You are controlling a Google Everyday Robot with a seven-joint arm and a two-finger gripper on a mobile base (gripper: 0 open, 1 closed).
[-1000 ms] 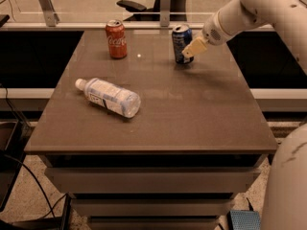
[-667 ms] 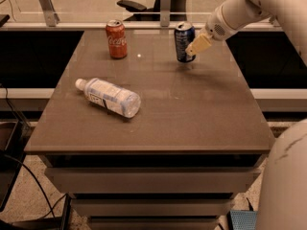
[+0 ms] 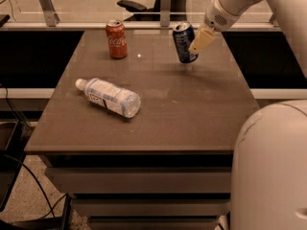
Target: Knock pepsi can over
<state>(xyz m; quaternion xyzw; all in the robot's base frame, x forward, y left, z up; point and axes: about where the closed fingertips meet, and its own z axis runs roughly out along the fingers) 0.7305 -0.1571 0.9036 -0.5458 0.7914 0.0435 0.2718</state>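
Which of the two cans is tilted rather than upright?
The dark blue pepsi can, far right, leaning with the gripper at its right side. The red Coca-Cola can stands upright to its left, away from the gripper.

The pepsi can [image 3: 184, 44] is observed tilted just above the counter [image 3: 192, 109], contacted at its side by the claw [image 3: 200, 42].

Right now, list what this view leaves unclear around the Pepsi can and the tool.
Camera view:
1. the tool, just right of the tilted pepsi can: exact contact points too small to confirm.
2. the arm: cut off by the top edge.
3. the table, near right corner: hidden by the robot's body.
4. the bottle label: too small to read.
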